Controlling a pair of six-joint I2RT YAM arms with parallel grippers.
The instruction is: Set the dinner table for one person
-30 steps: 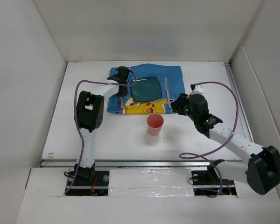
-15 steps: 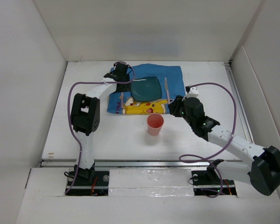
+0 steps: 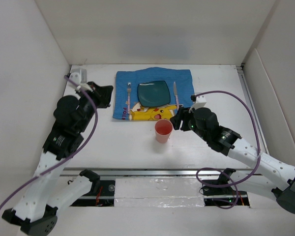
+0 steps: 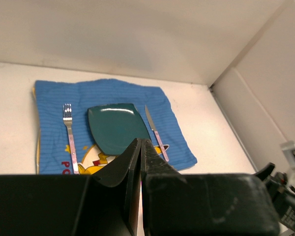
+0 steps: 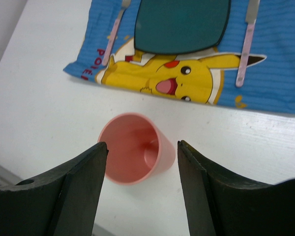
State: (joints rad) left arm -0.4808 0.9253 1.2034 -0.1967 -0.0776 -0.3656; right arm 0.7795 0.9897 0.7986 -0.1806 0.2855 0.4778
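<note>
As seen from above, the white tabletop (image 3: 137, 152) is found lying flat ahead of both arm bases. Its long axis is set left to right, along the metal rail (image 3: 152, 172) at its near edge. On the blue placemat (image 3: 184, 81) at the far middle, a Pikachu print is noted; only the letters "POKE" can be read. The left hand (image 4: 140, 143) is pressed closed, empty. The right hand (image 5: 140, 147) is spread wide, with an upright pink cup (image 5: 132, 157) just beyond its fingertips.

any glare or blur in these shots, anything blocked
Left wrist: faint glare along the far rim of the plate, dark shut jaws block the lower frame. Right wrist: cup sharp, jaws near the lens soft. Top external: even light, faint shadows.
</note>
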